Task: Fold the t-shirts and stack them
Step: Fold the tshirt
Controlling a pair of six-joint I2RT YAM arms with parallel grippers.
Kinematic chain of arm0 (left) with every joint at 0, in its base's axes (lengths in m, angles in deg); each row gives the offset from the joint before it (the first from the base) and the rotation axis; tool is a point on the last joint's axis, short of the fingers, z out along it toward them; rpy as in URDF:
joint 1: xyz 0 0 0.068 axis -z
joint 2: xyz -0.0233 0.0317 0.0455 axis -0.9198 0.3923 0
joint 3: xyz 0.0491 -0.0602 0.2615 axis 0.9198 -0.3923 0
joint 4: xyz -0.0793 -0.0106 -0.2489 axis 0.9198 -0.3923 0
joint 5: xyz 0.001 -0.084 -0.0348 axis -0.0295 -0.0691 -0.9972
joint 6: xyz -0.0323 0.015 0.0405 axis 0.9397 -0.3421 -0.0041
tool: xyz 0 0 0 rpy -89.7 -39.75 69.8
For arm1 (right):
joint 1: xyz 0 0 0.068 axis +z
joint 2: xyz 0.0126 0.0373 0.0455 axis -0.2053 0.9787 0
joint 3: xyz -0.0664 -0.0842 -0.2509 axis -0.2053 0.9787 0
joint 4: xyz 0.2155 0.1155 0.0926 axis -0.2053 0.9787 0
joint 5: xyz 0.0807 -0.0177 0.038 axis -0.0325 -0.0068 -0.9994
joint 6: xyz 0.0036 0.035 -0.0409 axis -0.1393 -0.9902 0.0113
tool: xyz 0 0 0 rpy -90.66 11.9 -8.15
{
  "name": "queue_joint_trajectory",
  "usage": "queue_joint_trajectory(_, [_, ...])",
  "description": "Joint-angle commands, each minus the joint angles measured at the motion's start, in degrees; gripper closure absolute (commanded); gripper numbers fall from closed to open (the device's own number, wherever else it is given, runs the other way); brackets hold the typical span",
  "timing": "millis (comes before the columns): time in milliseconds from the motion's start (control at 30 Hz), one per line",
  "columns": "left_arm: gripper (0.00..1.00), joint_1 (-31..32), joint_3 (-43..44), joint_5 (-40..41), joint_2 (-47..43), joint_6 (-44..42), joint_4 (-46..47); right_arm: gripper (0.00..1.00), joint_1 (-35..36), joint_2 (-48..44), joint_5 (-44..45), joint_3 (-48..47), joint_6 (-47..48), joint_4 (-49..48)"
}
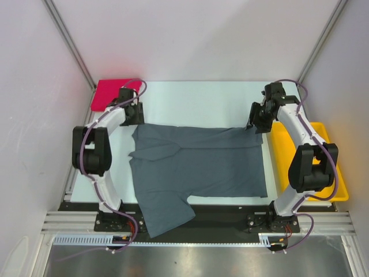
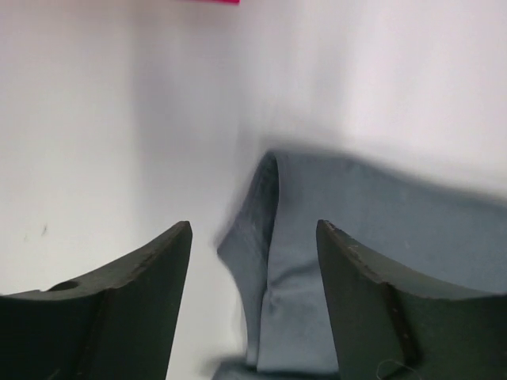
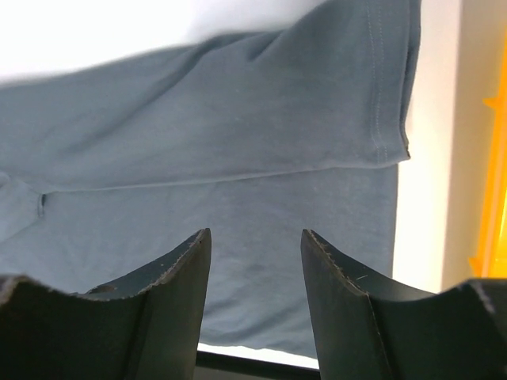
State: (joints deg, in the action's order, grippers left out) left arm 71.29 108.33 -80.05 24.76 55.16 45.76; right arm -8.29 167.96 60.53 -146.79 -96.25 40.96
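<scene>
The slate-grey t-shirt [image 1: 196,167] lies spread across the middle of the worktop [image 1: 196,104], with its far edge folded back over itself in a long band. One sleeve sticks out toward 7 o'clock, reaching past the near edge of the white surface.

The left hand [image 1: 134,112] hangs over the shirt's corner at 10 o'clock. Its fingers [image 2: 135,285] are parted with nothing between them, and the folded corner of grey cloth shows below the gap.

The right hand [image 1: 256,122] is at the 2 o'clock corner, also open and empty. From its wrist view the hemmed edge of the fold sits just beyond the fingers [image 3: 341,293]. I cannot tell whether either hand touches the cloth.

The pinkish-red rigid object [image 1: 112,92] lies flat in the far corner at 11 o'clock, partly behind the left arm and well apart from the grey t-shirt. A yellow tray [image 1: 281,156] sits at 3 o'clock, beside the worktop.
</scene>
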Motion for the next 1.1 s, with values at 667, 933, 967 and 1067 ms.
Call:
queue_joint_trajectory(667, [0.69,-2.3,9.1,-8.2,13.1,-3.2,-0.6,0.45,-2.9,4.9,-1.6,-2.2,1.0,-0.2])
queue_joint_trajectory(933, [1.00,-5.9,10.6,3.2,11.1,-2.3,-3.1,0.47,-3.1,12.5,-1.4,-5.6,-2.9,-1.4])
queue_joint_trajectory(967, [1.00,-6.3,10.1,3.6,10.4,-2.2,-2.7,0.48,-3.1,13.3,-1.5,-6.2,-2.8,-1.2])
queue_joint_trajectory(1067, [1.00,-7.0,9.2,3.9,7.8,-1.8,-0.8,0.54,-4.7,15.8,-0.9,-8.1,-2.6,-0.8])
